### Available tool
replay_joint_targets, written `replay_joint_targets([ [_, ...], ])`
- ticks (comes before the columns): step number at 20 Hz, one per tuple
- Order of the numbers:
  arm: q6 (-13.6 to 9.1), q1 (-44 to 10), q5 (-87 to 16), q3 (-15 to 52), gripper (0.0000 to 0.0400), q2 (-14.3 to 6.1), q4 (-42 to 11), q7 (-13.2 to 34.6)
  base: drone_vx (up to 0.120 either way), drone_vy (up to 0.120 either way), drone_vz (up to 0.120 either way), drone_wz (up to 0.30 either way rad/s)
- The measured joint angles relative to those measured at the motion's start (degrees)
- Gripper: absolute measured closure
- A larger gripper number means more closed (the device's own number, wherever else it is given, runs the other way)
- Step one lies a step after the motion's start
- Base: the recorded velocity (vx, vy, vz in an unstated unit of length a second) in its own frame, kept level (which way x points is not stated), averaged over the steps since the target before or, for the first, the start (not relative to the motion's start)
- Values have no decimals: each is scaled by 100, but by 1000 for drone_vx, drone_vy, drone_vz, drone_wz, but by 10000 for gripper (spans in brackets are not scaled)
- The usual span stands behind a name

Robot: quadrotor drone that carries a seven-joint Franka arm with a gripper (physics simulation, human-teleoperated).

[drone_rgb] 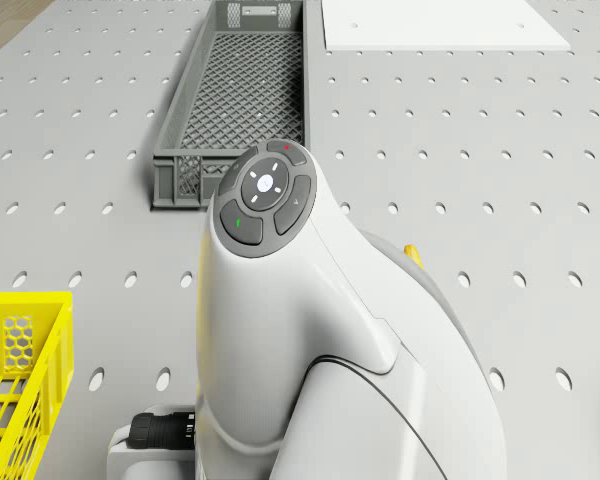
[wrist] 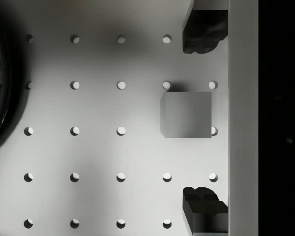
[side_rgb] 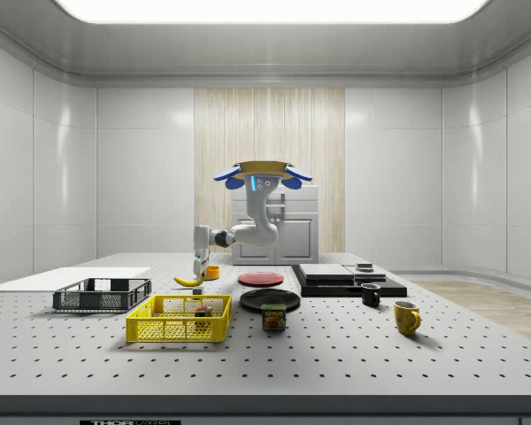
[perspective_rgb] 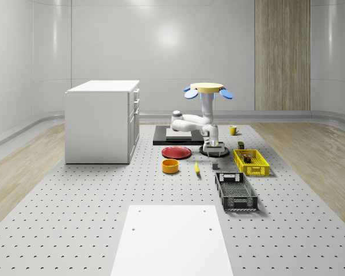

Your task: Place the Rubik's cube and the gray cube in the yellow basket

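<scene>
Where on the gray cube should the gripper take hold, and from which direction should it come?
Probably from straight above, closing on two opposite side faces. The gray cube sits flat on the perforated table, its edges square to the open gripper, whose fingers stand on either side, so no turn seems needed.

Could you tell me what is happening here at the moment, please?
The drone hovers above the perforated table with its arm bent down. The open gripper hangs over the gray cube, which sits on the table between the fingers, not yet grasped. The yellow basket nearby already holds a small multicoloured object.
</scene>
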Motion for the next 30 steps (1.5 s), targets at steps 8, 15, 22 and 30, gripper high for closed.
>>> replay_joint_targets([
  [8, 13, -1, 5, 2, 0, -14, 0, 1, 0, 30, -15, 0],
  [15, 21, -2, 9, 3, 0, -23, 0, 1, 0, 0, -63, 0],
  [22, 102, -9, -225, -244, 0, -41, 19, -5, 0, 0, -17, 0],
  [30, 142, -101, -351, -380, 0, -28, 182, -71, 0, 0, 0, 0],
])
